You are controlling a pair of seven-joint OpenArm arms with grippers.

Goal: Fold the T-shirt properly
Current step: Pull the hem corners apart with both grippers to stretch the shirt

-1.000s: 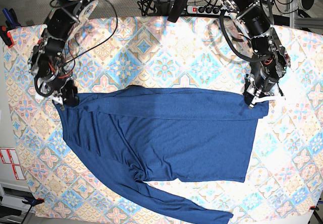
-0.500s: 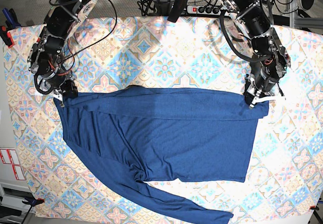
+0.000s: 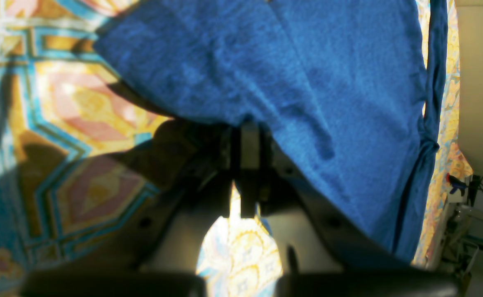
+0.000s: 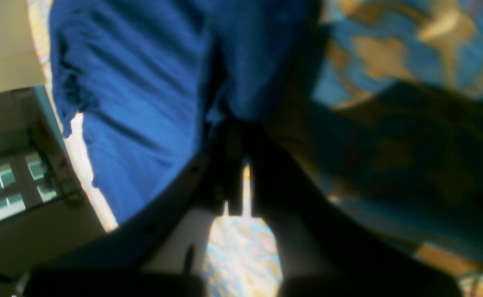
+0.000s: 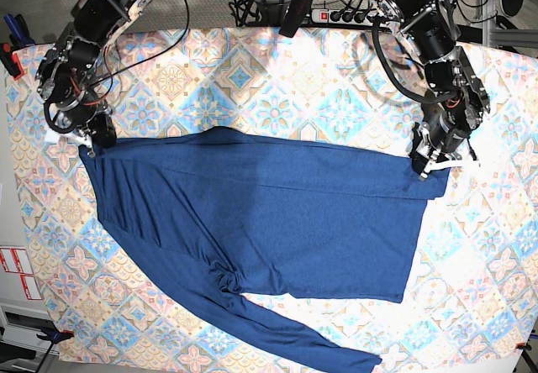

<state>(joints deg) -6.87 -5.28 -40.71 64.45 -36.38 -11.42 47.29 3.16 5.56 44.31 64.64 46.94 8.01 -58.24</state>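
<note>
The dark navy T-shirt [image 5: 269, 213] lies spread across the patterned table, with one long sleeve [image 5: 311, 344] trailing to the front edge. My left gripper [image 5: 423, 165] is at the shirt's right top corner, shut on the fabric. In the left wrist view its jaws [image 3: 245, 136] pinch the T-shirt's edge [image 3: 307, 62]. At the shirt's left top corner my right gripper [image 5: 92, 138] is shut on the cloth. The right wrist view shows that gripper [image 4: 237, 128] closed under the bunched T-shirt [image 4: 142, 82].
The patterned tablecloth [image 5: 277, 87] covers the whole table. A power strip [image 5: 340, 16] and cables lie along the far edge. Red clamps [image 5: 10, 54] sit at the left edge, and labels [image 5: 17, 272] lie off the front left side.
My right gripper has shut on the shirt's left corner and drawn it back and to the left. The top edge now lies farther back, and the left gripper has shifted slightly back.
</note>
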